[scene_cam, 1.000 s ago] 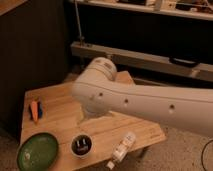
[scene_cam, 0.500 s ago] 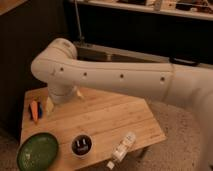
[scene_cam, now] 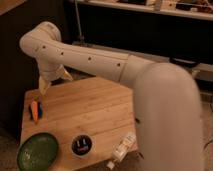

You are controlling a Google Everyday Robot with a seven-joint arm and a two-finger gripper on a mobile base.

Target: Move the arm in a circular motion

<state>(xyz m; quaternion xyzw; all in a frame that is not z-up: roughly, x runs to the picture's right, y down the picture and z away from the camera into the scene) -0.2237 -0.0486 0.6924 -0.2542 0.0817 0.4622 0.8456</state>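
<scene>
Reaching from lower right to upper left, the arm [scene_cam: 100, 62] spans the view as a thick white tube with dark dots, bending at a rounded joint near the top left. From that joint a short segment drops to the pincer [scene_cam: 50, 80], which hangs over the far left corner of the wooden surface [scene_cam: 90, 110] and carries nothing; its pale prongs are apart. Held high and free of everything below, the arm is judged to be posed for a sweep through the air (the task calls for no contact). On the surface lie an orange item [scene_cam: 34, 111] at the left edge, a green bowl [scene_cam: 37, 151] at the near left corner, a small dark cup [scene_cam: 81, 145] just beside it, and a white bottle [scene_cam: 121, 149] lying at the near edge. Dark shelving [scene_cam: 140, 25] fills the room behind.
</scene>
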